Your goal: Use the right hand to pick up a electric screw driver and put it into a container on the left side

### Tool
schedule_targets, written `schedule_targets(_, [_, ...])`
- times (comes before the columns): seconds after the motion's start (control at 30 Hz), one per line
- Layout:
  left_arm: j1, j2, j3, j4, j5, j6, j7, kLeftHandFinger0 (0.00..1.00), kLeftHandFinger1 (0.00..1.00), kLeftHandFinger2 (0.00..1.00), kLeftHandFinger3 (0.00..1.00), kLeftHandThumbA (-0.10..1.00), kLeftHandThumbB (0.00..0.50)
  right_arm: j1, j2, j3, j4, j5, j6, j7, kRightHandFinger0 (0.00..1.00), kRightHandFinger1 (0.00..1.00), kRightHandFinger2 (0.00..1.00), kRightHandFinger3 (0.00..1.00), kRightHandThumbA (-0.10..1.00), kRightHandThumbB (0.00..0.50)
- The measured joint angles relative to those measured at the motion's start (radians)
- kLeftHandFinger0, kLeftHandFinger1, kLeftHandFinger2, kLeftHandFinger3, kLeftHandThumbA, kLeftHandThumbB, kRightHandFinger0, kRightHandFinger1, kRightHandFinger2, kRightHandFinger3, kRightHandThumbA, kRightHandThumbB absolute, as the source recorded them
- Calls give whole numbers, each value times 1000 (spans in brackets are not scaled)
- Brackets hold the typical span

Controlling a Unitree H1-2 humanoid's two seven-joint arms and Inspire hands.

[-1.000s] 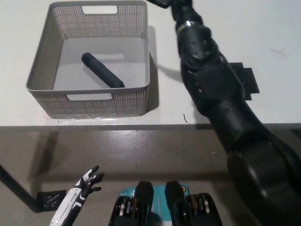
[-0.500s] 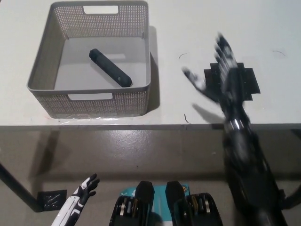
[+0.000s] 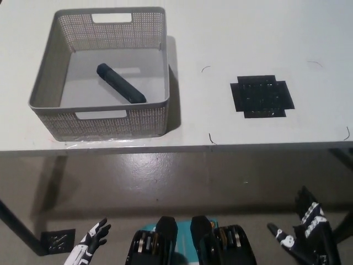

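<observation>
- The electric screw driver (image 3: 121, 83) is lying inside the grey container (image 3: 105, 122), which is sitting near the counter's (image 3: 209, 38) front-left corner; the tool is resting diagonally on the container floor, its thicker end pointing toward the back-left.
- The tool is being touched by neither hand.
- The right hand (image 3: 305, 232) is being held low, below the counter's front edge at the far right; its fingers are spread and nothing is being gripped.
- The left hand (image 3: 92, 240) is resting below the counter's front edge on the left, fingers apart, likewise empty.
- A black cross-shaped mat (image 3: 262, 96) is lying bare toward the counter's right side, well apart from the container.
- The placing step is being judged as done; the task is appearing complete.
- No further grasp is being called for; at most, both hands are to be kept clear of the counter.
</observation>
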Motion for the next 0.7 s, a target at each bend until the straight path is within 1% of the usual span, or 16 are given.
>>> schedule_targets(0.1, [0,-5,7,4,0,-7,5,1000,1000,1000,1000,1000,247,-5,13,-3,92,8,-37,19,1000,1000,1000,1000,895,287])
schedule_targets(0.13, [0,-7,10,4,0,-8,7,1000,1000,1000,1000,1000,249,-7,14,-4,114,7,-46,23,994,1000,1000,1000,885,274])
schedule_targets(0.2, [-3,-13,20,9,1,-11,12,1000,1000,1000,1000,1000,256,-17,14,-4,155,7,-62,35,984,1000,1000,1000,884,283])
schedule_targets(0.27, [-13,-17,30,20,1,-12,16,1000,1000,1000,1000,1000,256,-31,14,-7,167,7,-77,44,991,1000,1000,1000,893,271])
schedule_targets(0.33, [-26,-19,36,27,1,-13,19,1000,1000,1000,1000,1000,257,-42,14,-9,171,7,-85,51,987,1000,1000,1000,896,275])
schedule_targets(0.37, [-35,-19,38,29,2,-13,22,1000,1000,1000,1000,1000,254,-52,14,-10,177,7,-91,55,990,1000,1000,1000,897,274])
schedule_targets(0.43, [-46,-19,41,30,5,-13,27,1000,1000,1000,1000,1000,225,-67,14,-13,191,7,-95,59,994,1000,1000,1000,890,274])
schedule_targets(0.5, [-54,-19,43,30,8,-14,32,1000,1000,1000,1000,1000,212,-73,14,-18,202,8,-97,67,999,1000,1000,1000,883,261])
schedule_targets(0.57, [-55,-19,43,30,10,-15,35,1000,1000,1000,1000,1000,208,-72,15,-21,205,9,-98,72,993,1000,1000,1000,883,260])
schedule_targets(0.7, [-55,-19,44,30,11,-15,38,1000,1000,1000,1000,1000,227,-74,15,-29,218,9,-100,79,970,1000,1000,1000,880,277])
